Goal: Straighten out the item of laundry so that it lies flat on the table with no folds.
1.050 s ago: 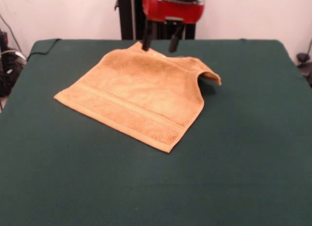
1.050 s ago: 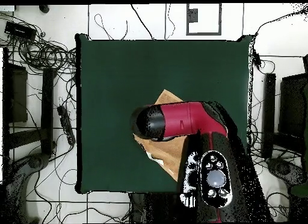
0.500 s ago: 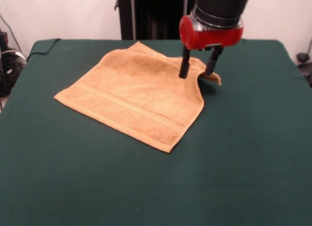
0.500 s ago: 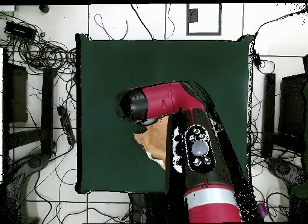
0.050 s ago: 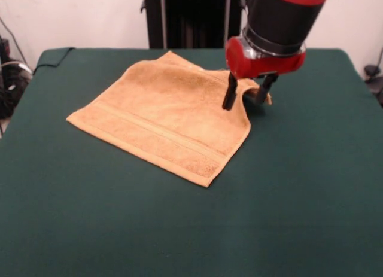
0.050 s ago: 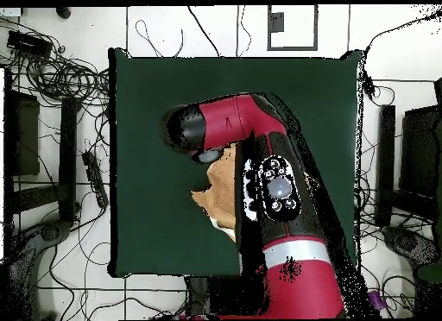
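Note:
The orange-tan towel [image 5: 160,118], the item of laundry, lies mostly flat on the green table [image 5: 287,193] in the front view. Its right far corner [image 5: 265,98] is raised and curled over. My gripper [image 5: 246,99] hangs low at that corner, open. One finger [image 5: 229,96] hangs above the towel's right edge and the other sits beside the curled corner. In the overhead view the red arm [image 6: 250,136] covers most of the towel [image 6: 217,199], and the gripper itself is hidden beneath it.
Dark green cloth [image 6: 155,110] extends well beyond the towel on every side but the far one. A black pedestal column [image 5: 157,18] rises behind the table's far edge. Cables and stands [image 6: 60,84] lie on the floor around the table.
The gripper has swung from the towel's far corner over to its curled right corner and dropped lower, staying open. The towel itself has not shifted.

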Motion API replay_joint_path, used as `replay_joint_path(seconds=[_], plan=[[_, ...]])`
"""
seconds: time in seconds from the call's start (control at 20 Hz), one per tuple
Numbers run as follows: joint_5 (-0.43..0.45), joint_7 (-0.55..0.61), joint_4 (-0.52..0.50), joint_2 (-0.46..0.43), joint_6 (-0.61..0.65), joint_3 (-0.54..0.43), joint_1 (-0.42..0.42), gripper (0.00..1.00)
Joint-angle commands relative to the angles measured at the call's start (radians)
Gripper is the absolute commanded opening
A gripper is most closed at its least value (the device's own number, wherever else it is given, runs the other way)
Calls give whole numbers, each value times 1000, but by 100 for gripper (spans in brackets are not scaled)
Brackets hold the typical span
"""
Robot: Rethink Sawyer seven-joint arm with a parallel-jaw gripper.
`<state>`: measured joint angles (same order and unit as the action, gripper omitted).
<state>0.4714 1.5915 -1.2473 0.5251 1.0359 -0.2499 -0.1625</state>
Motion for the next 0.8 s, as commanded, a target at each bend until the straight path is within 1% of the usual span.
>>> replay_joint_path(seconds=[0.05,0.3,0.55,0.8], plan=[[64,-431,158,-133,100,-178,-16,100],[94,-511,203,-184,66,-211,-61,100],[121,-596,282,-257,62,-234,-94,100],[129,-667,305,-279,69,-239,-114,100]])
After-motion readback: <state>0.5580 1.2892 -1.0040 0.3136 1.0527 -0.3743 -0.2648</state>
